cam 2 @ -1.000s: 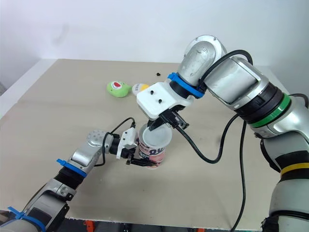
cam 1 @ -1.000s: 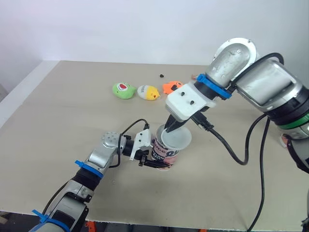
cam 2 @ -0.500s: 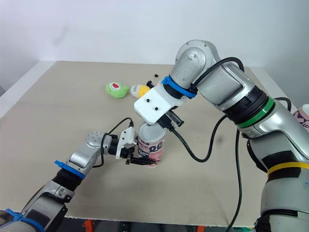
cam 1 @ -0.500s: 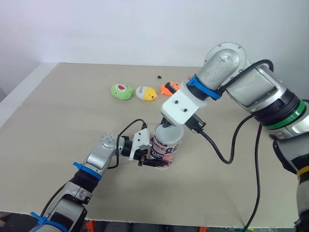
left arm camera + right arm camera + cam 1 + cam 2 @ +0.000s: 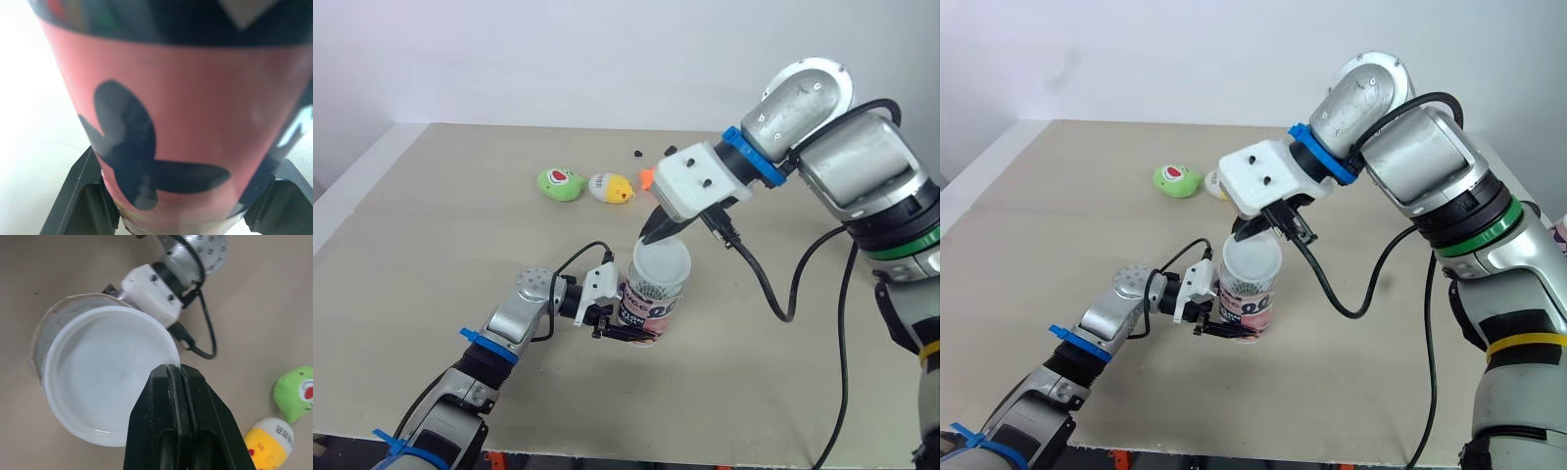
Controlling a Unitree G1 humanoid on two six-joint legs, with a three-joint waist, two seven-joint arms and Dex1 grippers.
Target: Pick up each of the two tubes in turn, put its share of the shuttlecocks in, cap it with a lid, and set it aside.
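As left claw clamps tube, right claw pinches lid.

The pink and black tube stands upright. The round white lid is just over its mouth, a little off-centre.

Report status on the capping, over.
Left gripper shut on tube, upright on table. Right gripper pinching lid rim; lid over tube mouth, off-centre, seems unseated. Toys far side, apart.
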